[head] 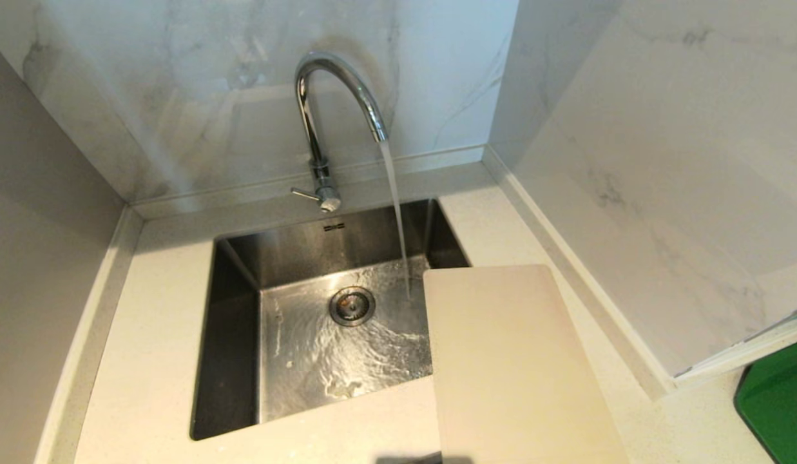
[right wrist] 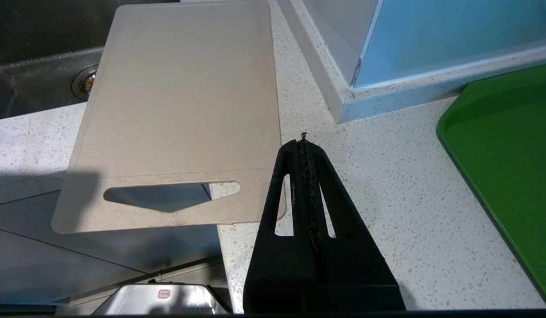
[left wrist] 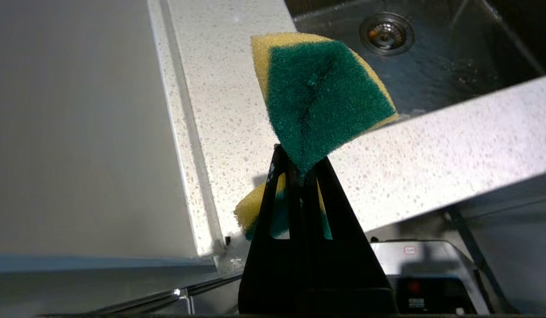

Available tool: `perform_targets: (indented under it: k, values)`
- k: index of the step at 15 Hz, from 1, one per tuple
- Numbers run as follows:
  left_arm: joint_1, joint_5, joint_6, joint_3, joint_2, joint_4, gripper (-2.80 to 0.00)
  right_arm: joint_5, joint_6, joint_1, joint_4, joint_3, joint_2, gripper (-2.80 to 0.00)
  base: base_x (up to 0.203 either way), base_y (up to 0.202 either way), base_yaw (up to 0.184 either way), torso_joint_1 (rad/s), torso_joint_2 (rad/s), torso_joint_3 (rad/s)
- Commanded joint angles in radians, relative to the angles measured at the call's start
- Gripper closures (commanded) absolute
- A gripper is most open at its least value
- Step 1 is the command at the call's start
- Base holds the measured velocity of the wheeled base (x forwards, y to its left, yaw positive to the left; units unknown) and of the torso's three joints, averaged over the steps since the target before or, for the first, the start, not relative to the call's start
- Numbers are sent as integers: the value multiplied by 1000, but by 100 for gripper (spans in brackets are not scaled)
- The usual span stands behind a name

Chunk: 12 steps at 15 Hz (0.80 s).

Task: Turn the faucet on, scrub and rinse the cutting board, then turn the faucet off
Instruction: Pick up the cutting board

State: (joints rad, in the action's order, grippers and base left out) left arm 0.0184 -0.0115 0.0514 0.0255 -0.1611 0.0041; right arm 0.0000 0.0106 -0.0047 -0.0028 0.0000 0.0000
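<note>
Left gripper pinches sponge; sink holds water (faucet running).

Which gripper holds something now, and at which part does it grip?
The left gripper pinches the sponge across its middle, folding it. The right gripper is shut on nothing.

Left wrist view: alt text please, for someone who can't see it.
The left gripper, shut, pinches a green-and-yellow sponge above the pale speckled countertop. Beyond the counter edge lies the wet steel sink with its round drain.
</note>
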Motion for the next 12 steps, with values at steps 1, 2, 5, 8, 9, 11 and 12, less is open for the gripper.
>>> perform_targets:
  k: [1, 2, 5, 8, 9, 11, 12]
  values:
    - [-14, 2, 21, -15, 155, 11, 0, 0, 0, 0, 0, 0, 0, 0, 0, 0, 0, 0, 0, 0]
    - [-16, 4, 22, -28, 164, -22, 0, 0, 0, 0, 0, 0, 0, 0, 0, 0, 0, 0, 0, 0]
    - [-17, 6, -18, -29, 164, -15, 0, 0, 0, 0, 0, 0, 0, 0, 0, 0, 0, 0, 0, 0]
    - [-17, 13, -64, -29, 164, -12, 0, 0, 0, 0, 0, 0, 0, 0, 0, 0, 0, 0, 0, 0]
    - [-18, 13, -64, -27, 164, -12, 0, 0, 0, 0, 0, 0, 0, 0, 0, 0, 0, 0, 0, 0]
    - [-17, 13, -64, -29, 164, -12, 0, 0, 0, 0, 0, 0, 0, 0, 0, 0, 0, 0, 0, 0]
    - [-18, 13, -64, -28, 164, -12, 0, 0, 0, 0, 0, 0, 0, 0, 0, 0, 0, 0, 0, 0]
